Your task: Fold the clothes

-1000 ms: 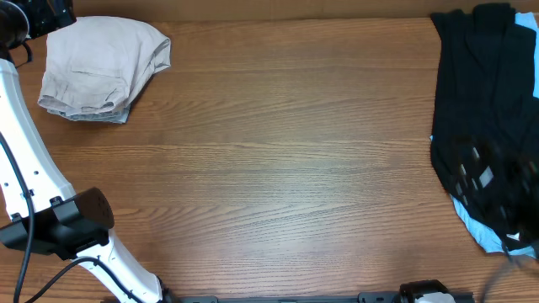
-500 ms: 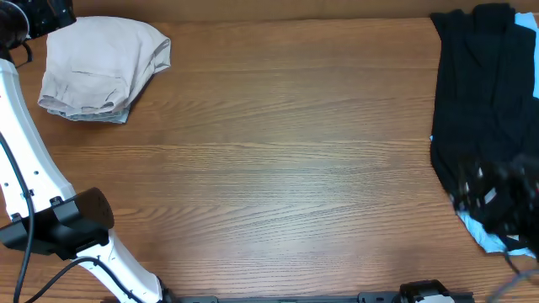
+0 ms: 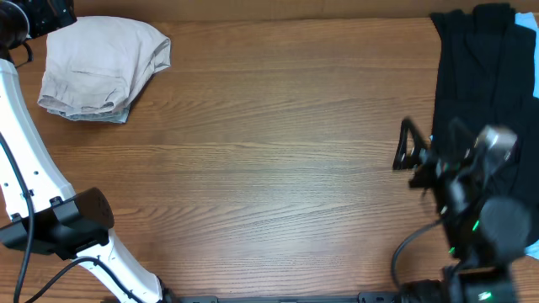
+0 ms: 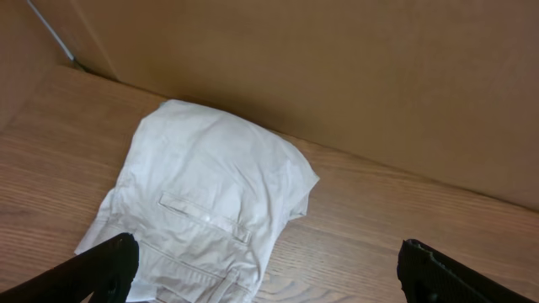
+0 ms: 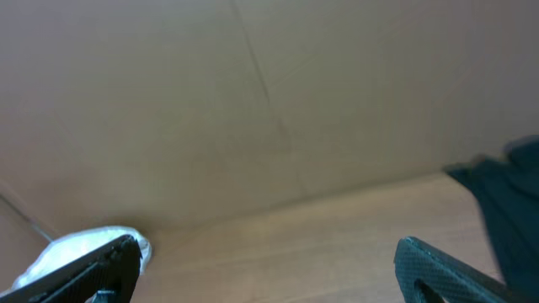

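Note:
The clothes, pale beige shorts, lie folded into a compact bundle at the table's far left corner. In the left wrist view the shorts show a stitched pocket and sit just ahead of my left gripper. That gripper is open, its fingers wide apart and holding nothing. My right gripper hovers over bare wood just left of the black pile, open and empty. Its view is blurred: the shorts are a pale patch far off, behind the left finger.
A pile of black garments covers the table's right side and shows as a dark edge in the right wrist view. A cardboard wall backs the table. My left arm's white link runs along the left edge.
My right arm has swung up from the lower right corner, over the black pile, so its gripper now points ahead above the wood. The left arm and shorts have not moved.

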`<move>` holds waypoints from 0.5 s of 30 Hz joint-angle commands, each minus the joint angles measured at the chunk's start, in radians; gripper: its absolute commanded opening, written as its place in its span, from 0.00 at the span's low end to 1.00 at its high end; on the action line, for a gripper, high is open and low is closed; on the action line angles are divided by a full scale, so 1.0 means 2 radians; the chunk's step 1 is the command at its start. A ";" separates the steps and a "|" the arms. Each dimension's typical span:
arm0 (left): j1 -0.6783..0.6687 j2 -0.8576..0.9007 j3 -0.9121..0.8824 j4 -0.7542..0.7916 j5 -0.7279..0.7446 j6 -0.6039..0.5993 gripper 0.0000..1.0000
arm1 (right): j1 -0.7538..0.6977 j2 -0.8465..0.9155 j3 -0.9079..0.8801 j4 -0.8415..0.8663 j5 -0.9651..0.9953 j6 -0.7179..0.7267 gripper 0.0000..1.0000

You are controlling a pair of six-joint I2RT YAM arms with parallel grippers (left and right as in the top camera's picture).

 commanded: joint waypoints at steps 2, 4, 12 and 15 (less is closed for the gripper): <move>0.005 -0.003 -0.001 0.000 0.003 -0.010 1.00 | -0.002 -0.100 -0.146 0.059 -0.020 -0.002 1.00; 0.005 -0.003 -0.001 0.000 0.003 -0.010 1.00 | -0.002 -0.138 -0.187 0.059 -0.019 -0.003 1.00; 0.005 -0.003 -0.001 0.000 0.003 -0.010 1.00 | -0.002 -0.208 -0.256 0.024 -0.018 -0.069 1.00; 0.005 -0.003 -0.001 0.000 0.003 -0.010 1.00 | -0.002 -0.214 -0.264 -0.002 -0.017 -0.081 1.00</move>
